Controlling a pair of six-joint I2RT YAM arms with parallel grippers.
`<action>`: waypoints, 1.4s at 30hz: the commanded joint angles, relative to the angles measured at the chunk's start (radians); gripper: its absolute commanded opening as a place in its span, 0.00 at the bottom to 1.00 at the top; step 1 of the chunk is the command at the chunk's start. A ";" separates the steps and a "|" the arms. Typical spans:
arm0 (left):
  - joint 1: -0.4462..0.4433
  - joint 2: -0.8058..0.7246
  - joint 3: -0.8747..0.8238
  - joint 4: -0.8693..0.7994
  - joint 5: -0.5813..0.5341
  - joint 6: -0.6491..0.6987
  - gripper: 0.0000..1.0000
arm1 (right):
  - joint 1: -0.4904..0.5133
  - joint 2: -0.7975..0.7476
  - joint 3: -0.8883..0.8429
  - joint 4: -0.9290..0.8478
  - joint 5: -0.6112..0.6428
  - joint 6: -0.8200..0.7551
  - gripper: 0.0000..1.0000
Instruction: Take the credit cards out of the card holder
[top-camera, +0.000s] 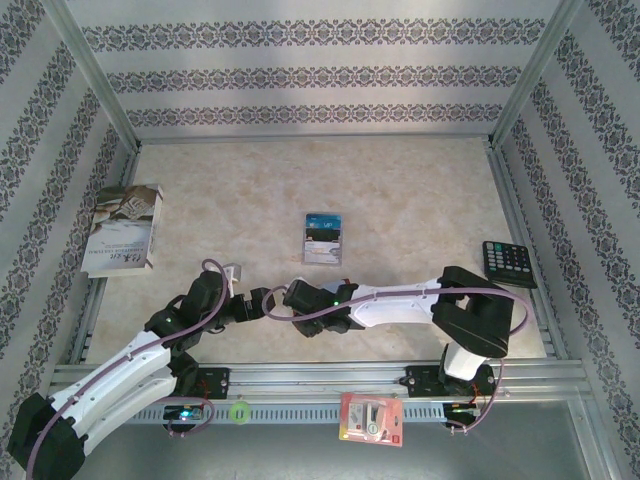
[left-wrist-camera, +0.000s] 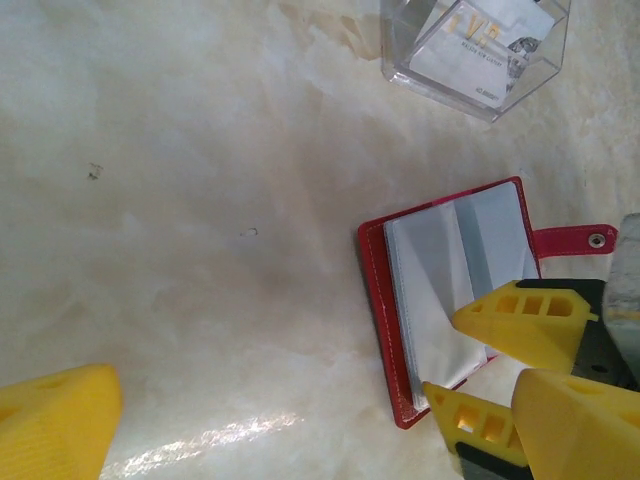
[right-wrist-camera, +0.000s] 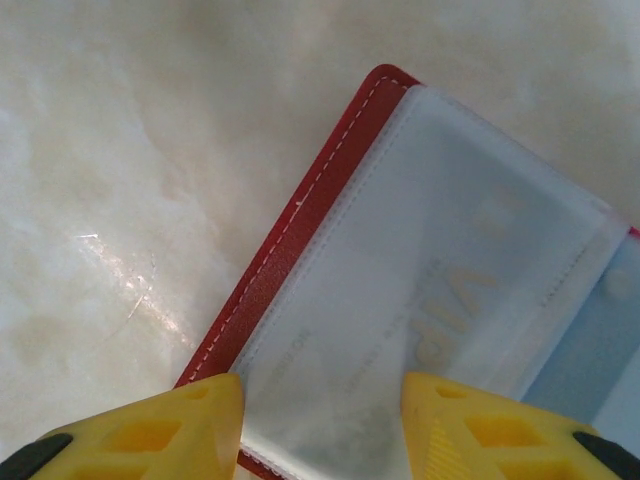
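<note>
So the red card holder (left-wrist-camera: 372, 300) is lying open and flat on the table (left-wrist-camera: 200, 200), near the front edge and a bit left of centre, right where the two arms meet. In the left wrist view its long sides run up-down with a slight tilt, and the snap tab (left-wrist-camera: 590, 240) pokes out to the right. One card (right-wrist-camera: 450, 310) with VIP lettering sits in the clear sleeve (right-wrist-camera: 400, 200). The right gripper (right-wrist-camera: 320, 395) is half spread with its fingertips at the sleeve's end, and nothing is pinched. The left gripper (left-wrist-camera: 320, 400) is spread wide beside it. A clear box with a VIP card in it sits farther back, mid-table.
</note>
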 joint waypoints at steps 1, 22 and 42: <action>0.014 -0.010 -0.006 0.033 -0.003 -0.003 1.00 | 0.010 0.041 0.025 -0.039 0.012 0.012 0.46; -0.120 0.235 -0.013 0.383 0.063 -0.050 0.37 | -0.042 -0.123 -0.169 0.331 -0.081 0.158 0.00; -0.256 0.575 0.035 0.594 -0.005 -0.107 0.00 | -0.054 -0.176 -0.263 0.465 -0.095 0.223 0.00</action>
